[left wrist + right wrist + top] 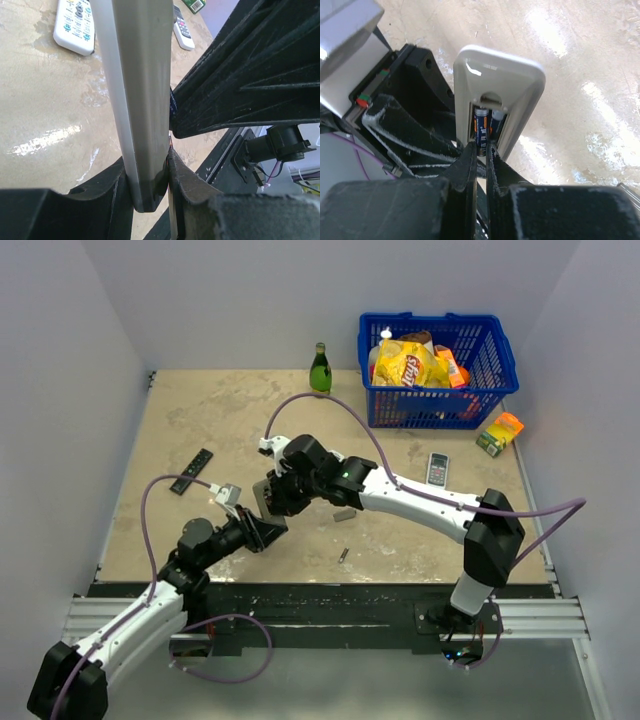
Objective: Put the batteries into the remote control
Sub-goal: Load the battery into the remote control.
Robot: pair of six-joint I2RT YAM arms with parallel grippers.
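My left gripper [147, 175] is shut on the lower end of the remote control [142, 100] and holds it upright on edge. In the right wrist view the remote control [520, 85] shows its grey back with the compartment open. Two batteries lie in it side by side: a dark blue one [481, 125] and another [496, 121] to its right. My right gripper [480, 150] is shut on the near end of the dark blue battery. From above, both grippers [272, 508] meet at mid-table. One loose battery [343, 555] lies on the table near the front.
A small grey piece [345, 516] lies by the right arm. A long black strip [191, 471] is at the left and a white remote [437, 469] at the right. Further back are a green bottle [320, 370], a blue basket [495, 365] and a small box [500, 433]. Two white remotes [75, 25] [182, 32] lie beyond my left gripper.
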